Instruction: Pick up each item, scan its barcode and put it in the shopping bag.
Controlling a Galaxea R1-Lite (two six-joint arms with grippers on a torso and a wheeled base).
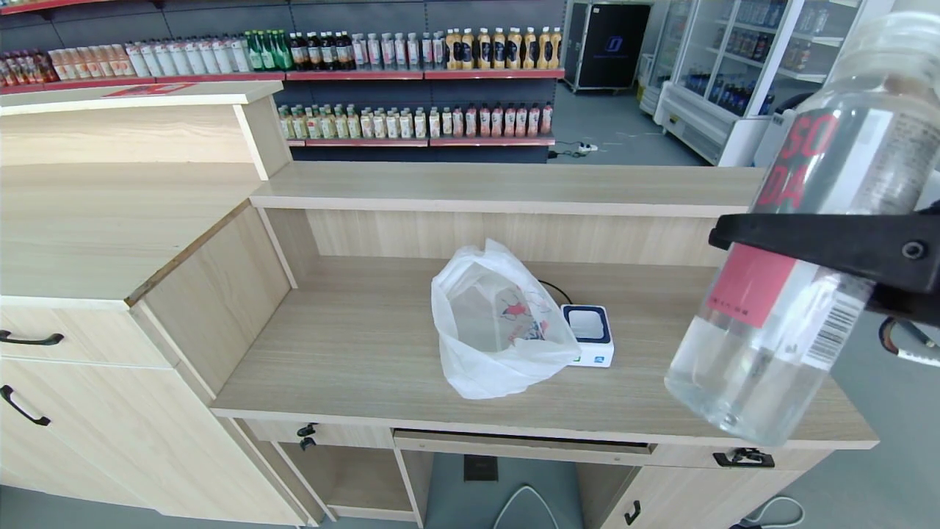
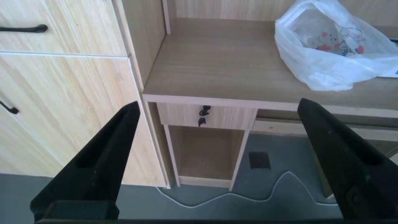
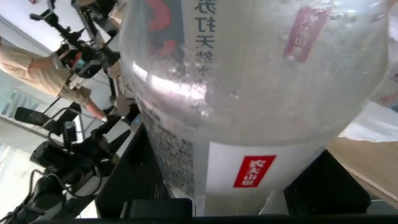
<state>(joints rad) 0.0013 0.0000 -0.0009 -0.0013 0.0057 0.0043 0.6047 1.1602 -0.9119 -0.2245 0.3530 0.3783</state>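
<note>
Right gripper (image 1: 833, 246) fingers clamp a tilted clear plastic soda bottle with a pink label (image 1: 764, 345), raised close to the head camera. Left gripper (image 2: 217, 162) hangs spread open before the light wooden counter (image 1: 352, 345). On the counter, a white plastic shopping bag (image 1: 499, 323) touches a white-and-blue barcode scanner (image 1: 591, 334).

The left gripper (image 2: 219, 104) has its two black fingers (image 2: 99, 162) spread wide at the lower corners of the frame. Between them sits a drawer (image 2: 186, 116) under the wooden worktop (image 2: 217, 62). A white bag (image 2: 329, 50) lies on the worktop at upper right.
</note>
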